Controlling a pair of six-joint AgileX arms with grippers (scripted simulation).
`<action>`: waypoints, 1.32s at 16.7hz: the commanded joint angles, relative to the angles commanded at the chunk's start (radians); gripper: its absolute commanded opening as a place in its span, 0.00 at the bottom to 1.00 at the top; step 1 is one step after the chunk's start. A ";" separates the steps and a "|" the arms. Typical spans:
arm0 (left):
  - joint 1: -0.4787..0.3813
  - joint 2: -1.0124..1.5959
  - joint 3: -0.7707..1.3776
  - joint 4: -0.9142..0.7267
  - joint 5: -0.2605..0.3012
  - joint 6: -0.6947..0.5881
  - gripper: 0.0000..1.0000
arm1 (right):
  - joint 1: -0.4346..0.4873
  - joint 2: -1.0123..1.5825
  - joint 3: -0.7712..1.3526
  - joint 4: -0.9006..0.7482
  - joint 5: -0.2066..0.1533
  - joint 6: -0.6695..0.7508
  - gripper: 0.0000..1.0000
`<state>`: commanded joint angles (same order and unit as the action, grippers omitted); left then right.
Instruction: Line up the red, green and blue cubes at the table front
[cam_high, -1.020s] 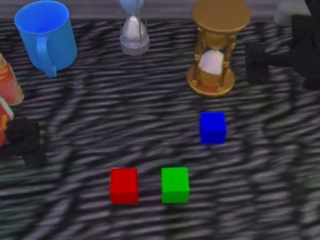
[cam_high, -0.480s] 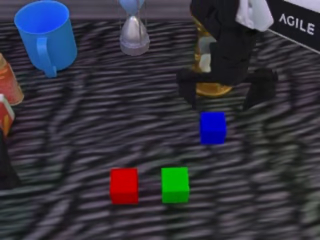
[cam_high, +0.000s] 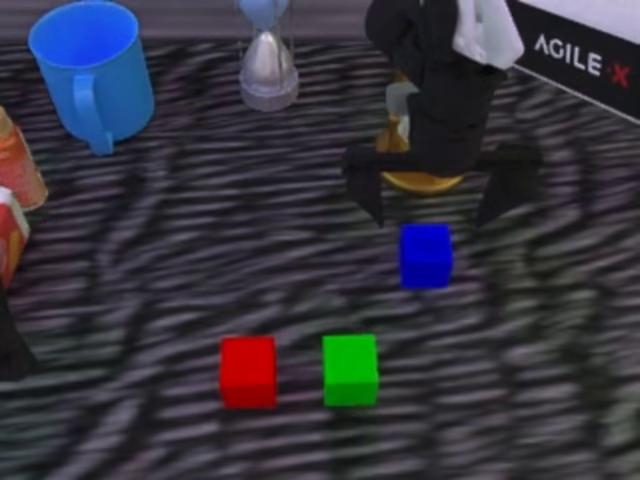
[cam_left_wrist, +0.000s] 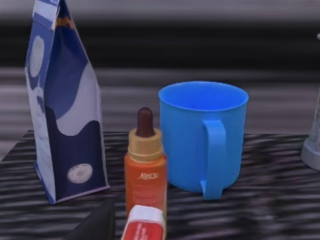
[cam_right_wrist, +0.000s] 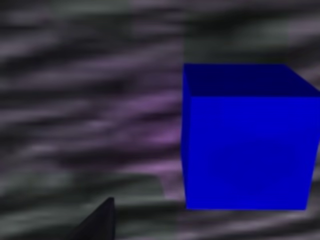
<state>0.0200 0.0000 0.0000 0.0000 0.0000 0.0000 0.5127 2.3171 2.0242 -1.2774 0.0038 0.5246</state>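
Red cube (cam_high: 248, 371) and green cube (cam_high: 350, 369) sit aligned near the table (cam_high: 150, 250) front; blue cube (cam_high: 426, 255) remains farther back, right pincer (cam_high: 437, 205) spread wide, empty, above it.

Red cube (cam_high: 248, 371), green cube (cam_high: 350, 369), blue cube (cam_high: 425, 255): smooth, glossy, plastic look. Table (cam_high: 180, 260): matt, woven-cloth texture. Mug (cam_high: 92, 68) at 10 o'clock: smooth plastic. Hourglass (cam_high: 428, 95) at 1 o'clock: shiny brass-like metal. Carton (cam_left_wrist: 65, 105): printed paper.

Right gripper (cam_high: 432, 205) has swung in behind the blue cube (cam_high: 426, 256).
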 joint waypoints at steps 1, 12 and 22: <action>0.000 0.000 0.000 0.000 0.000 0.000 1.00 | 0.001 0.003 -0.013 0.014 0.000 -0.001 1.00; 0.000 0.000 0.000 0.000 0.000 0.000 1.00 | 0.006 0.068 -0.199 0.267 0.001 0.004 1.00; 0.000 0.000 0.000 0.000 0.000 0.000 1.00 | 0.006 0.068 -0.199 0.267 0.001 0.004 0.32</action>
<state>0.0200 0.0000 0.0000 0.0000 0.0000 0.0000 0.5189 2.3853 1.8253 -1.0107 0.0050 0.5282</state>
